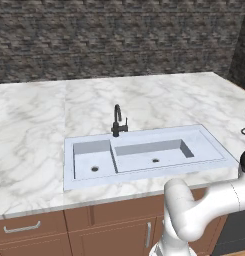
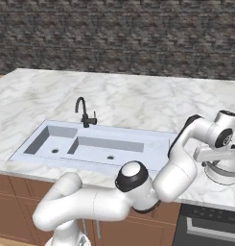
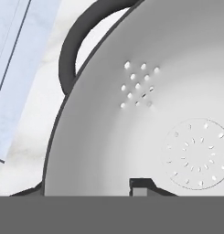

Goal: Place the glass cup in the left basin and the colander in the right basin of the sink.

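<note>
The robot's white arm comes up from down low in front of the brown cupboards and bends over to the right side of the marble counter.

There its hand sits right over the colander. The colander is a pale grey bowl standing on the counter, to the right of the sink and apart from it. In the hand view, the inside of the colander is very close, with little holes in its wall and a ring of holes in its bottom. A dark handle loop curves off its rim. One dark finger tip pokes up inside the bowl, near the rim. The gripper is open, and it is not pinching the rim.

A bit farther off and to the left is the pale blue sink. The small left basin and the wide right basin each show a dark drain hole.

Behind the sink stands a thin black faucet. Far back is a dark brick wall.
</note>
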### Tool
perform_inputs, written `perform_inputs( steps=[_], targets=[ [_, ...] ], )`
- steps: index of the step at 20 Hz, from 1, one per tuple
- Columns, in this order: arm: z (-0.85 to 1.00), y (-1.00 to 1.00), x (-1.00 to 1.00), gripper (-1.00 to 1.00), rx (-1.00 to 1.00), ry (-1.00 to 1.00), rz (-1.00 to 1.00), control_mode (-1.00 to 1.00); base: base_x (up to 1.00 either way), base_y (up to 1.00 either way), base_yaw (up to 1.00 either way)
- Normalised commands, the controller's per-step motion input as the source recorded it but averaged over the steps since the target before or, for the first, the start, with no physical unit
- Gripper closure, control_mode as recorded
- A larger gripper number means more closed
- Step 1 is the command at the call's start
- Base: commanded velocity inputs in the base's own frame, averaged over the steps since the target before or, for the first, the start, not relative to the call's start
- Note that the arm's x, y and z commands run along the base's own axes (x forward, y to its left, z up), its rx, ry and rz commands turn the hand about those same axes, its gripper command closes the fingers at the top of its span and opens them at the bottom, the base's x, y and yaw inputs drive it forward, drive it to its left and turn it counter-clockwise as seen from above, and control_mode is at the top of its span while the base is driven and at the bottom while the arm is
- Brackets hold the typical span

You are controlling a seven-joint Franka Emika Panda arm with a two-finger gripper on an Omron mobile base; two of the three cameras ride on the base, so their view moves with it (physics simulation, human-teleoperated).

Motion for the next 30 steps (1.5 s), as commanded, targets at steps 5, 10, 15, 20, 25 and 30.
perform_inputs(
  steps=[5,10,15,20,25,30],
  targets=[
    [0.28,0.03,-0.08,1.0,-0.03,-0.07,0.01,-1.0,0.0,0.0,0.0],
    [0.37,0.09,-0.17,1.0,-0.05,-0.17,0.04,-1.0,0.0,0.0,0.0],
    [0.31,0.21,-0.23,1.0,-0.1,-0.25,0.08,-1.0,0.0,0.0,0.0],
    [0.27,0.32,-0.25,1.0,-0.13,-0.29,0.11,-1.0,0.0,0.0,0.0],
    [0.18,0.53,-0.26,1.0,-0.17,-0.28,0.16,-1.0,0.0,0.0,0.0],
    [0.13,0.71,-0.08,1.0,-0.17,-0.14,0.19,-1.0,0.0,0.0,0.0]
  ],
)
